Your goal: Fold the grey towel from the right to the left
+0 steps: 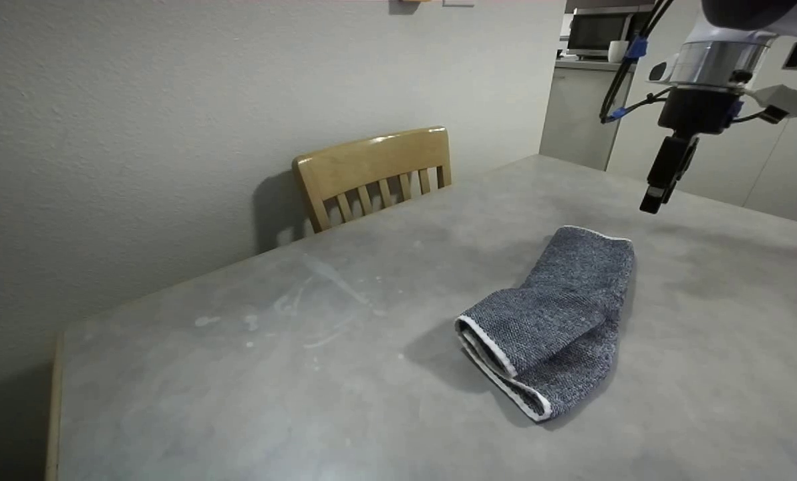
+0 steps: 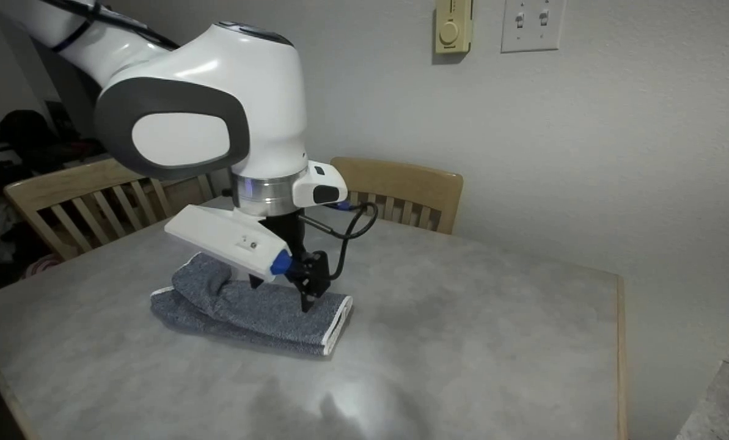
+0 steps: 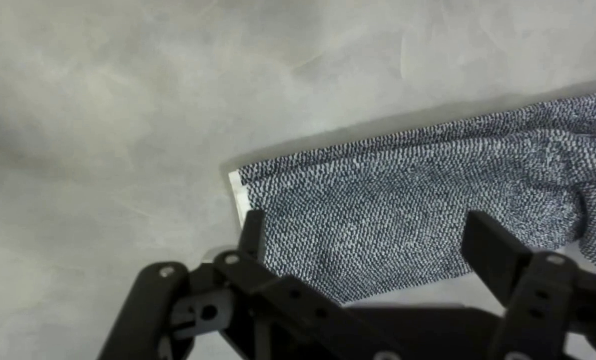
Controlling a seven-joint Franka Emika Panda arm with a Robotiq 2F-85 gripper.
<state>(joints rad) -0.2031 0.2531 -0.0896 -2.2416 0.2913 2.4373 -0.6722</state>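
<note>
Lengthwise, the towel [image 1: 565, 314] runs between 7 and 1 o'clock in an exterior view, lying on the bench [image 1: 345, 401] toward 4 o'clock from the middle of the frame. Its 7 o'clock end shows folded layers with white edges, slightly parted; one white edge crosses the 1 o'clock end, and the towel bends partway along. In the wrist view the long axis is flatter, from between 8 and 9 o'clock, where a white hem [image 3: 240, 196] shows, to between 2 and 3 o'clock, where the towel leaves the frame.

The gripper [image 3: 365, 232] stands spread wide, its two fingers [image 3: 252, 237] well apart, with towel visible in the gap. In an exterior view it hangs toward 2 o'clock from the towel's far end [image 1: 595, 247], clear of it, with bench showing between.

In an exterior view the arm [image 2: 272, 104] slants in from 10 o'clock, then turns downward, the gripper angled between 5 and 6 o'clock. Its fingertips [image 2: 307, 304] show in front of the towel, which lies toward 8 o'clock. In an exterior view the wrist [image 1: 719, 67] is toward 2 o'clock, the gripper leaning between 6 and 7 o'clock.
</note>
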